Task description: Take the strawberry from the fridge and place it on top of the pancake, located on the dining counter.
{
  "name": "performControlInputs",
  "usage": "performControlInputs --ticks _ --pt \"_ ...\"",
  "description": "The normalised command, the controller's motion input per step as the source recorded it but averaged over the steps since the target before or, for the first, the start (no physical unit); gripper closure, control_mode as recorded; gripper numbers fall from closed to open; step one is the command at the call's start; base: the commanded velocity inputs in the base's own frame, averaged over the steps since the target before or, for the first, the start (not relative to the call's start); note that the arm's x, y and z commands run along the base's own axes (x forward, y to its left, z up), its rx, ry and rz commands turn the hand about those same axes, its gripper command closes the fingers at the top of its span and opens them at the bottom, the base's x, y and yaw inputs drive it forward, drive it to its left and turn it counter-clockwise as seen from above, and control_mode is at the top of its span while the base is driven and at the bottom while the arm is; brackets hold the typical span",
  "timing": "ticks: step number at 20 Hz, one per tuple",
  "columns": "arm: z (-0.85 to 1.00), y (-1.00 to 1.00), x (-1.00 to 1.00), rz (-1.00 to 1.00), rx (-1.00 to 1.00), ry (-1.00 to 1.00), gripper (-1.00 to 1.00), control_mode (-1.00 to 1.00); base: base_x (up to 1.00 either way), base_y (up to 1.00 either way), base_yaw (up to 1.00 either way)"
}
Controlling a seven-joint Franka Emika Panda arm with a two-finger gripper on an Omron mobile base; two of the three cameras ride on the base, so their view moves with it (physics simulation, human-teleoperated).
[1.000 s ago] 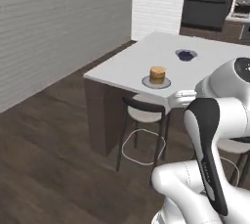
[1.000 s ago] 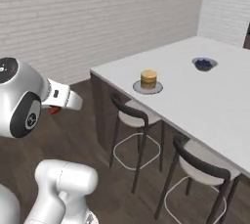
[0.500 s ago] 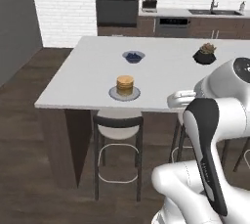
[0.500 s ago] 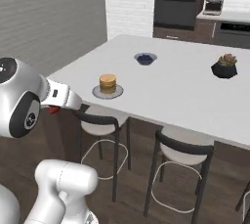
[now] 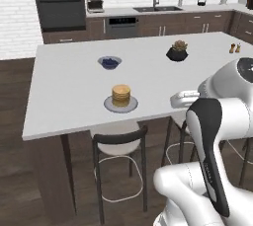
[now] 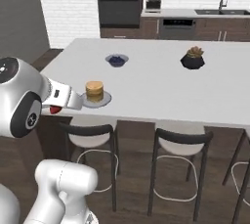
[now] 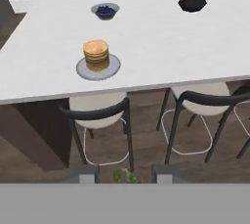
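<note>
Peeking out under the hand (image 6: pixel 54 109) in the right base view, you get a small dark-red patch, the strawberry (image 6: pixel 55 110), mostly covered by the white wrist. In the hand view a bit of green leaf (image 7: pixel 126 176) shows between the two finger tips at the bottom, cut off by the lower edge, so you cannot see the fruit's body there. The fingers stand narrow, closed on the strawberry. In the left base view the hand sticks out to the left of the arm, but you cannot make out its tips.

On the desk (image 5: pixel 69 92), the plate (image 5: pixel 121 104) sits near the front edge, toward the left end, and carries the pancake (image 5: pixel 121 95), a tan stack with its top bare. Behind it, toward the middle of the desk, a grey bowl (image 5: pixel 109 62) holds dark blue berries. Farther right sits a dark pot (image 5: pixel 177 53) with a reddish-green plant; what fills it below the leaves is too small to tell. Two tiny shakers (image 5: pixel 234 48) stand near the right edge, their details blurred.

Stools (image 6: pixel 181 145) are tucked under the front edge, their seats partly hidden by it. The hand hangs off the front edge, close to the plate.
</note>
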Motion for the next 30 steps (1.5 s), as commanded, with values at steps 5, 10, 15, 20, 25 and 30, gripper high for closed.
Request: performControlInputs --ticks 5,10,15,20,25,30 --pt "0.00 0.00 0.00 0.00 0.00 0.00 1.00 1.00 0.29 0.77 -0.19" --pt "0.00 0.00 0.00 0.00 0.00 0.00 1.00 1.00 0.56 0.48 -0.07" --pt "0.00 0.00 0.00 0.00 0.00 0.00 1.00 1.00 0.65 0.54 -0.02" --pt "0.00 0.00 0.00 0.00 0.00 0.00 1.00 1.00 0.63 0.37 0.00" --pt "0.00 0.00 0.00 0.00 0.00 0.00 1.00 1.00 0.61 0.03 -0.03" --pt "0.00 0.00 0.00 0.00 0.00 0.00 1.00 1.00 0.61 0.00 -0.05"
